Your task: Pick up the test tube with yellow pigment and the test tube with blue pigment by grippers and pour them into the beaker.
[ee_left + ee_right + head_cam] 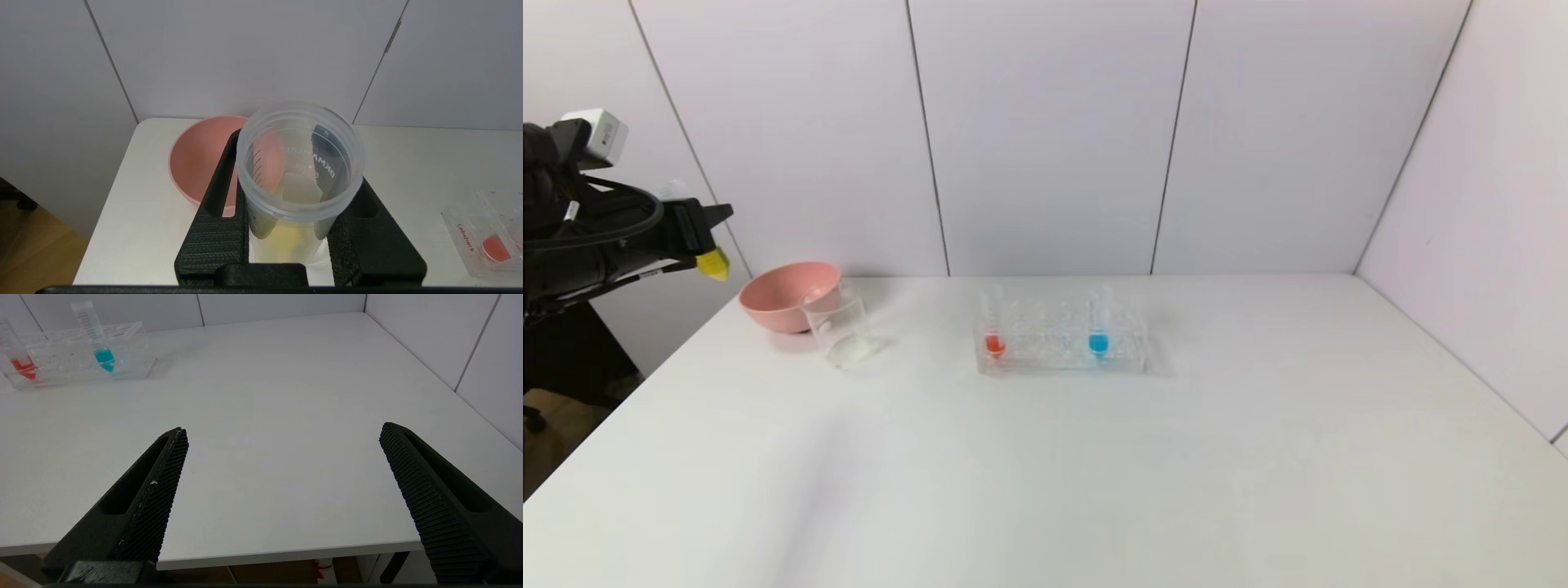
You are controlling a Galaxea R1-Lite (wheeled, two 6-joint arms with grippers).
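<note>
White table (pixel 1045 457) against pale panels, left gripper (pixel 707 233) clamped on the yellow test tube (pixel 712 264), beaker (pixel 843 331) below and beyond it, blue test tube (pixel 1098 322) racked farther off (right gripper (pixel 282 435) spread wide, empty).

Left arm raised at the far left, well above table height, forearm reaching in level from the left edge, black cables looping beneath a small white-grey box on the wrist. Left gripper (pixel 704 238) pointed inward toward the middle, jaws clamped on the test tube with yellow pigment (pixel 295 192), one black finger (pixel 222 212) pressed against each side. Right arm out of the head view; right gripper (pixel 282 447) low near the table's front edge, jaws spread wide, nothing between them.
</note>
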